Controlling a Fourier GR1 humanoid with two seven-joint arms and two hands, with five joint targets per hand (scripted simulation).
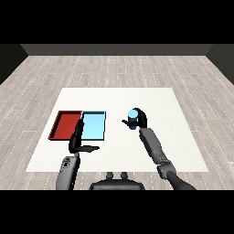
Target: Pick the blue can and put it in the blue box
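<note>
One blue can (133, 117) wrapped in the right hand (140, 119) fingers, right of the blue tray (93, 126) over the white surface (173, 137), left hand (77, 140) relaxed open nearby, so probably best carried left, upright, low over the rim.

Counting one blue can (133, 116), two trays side by side, one red tray (65, 124) and one light blue tray (93, 125), plus one white table (173, 137).

Single head view looks down, forward across the table (183, 137)
</note>
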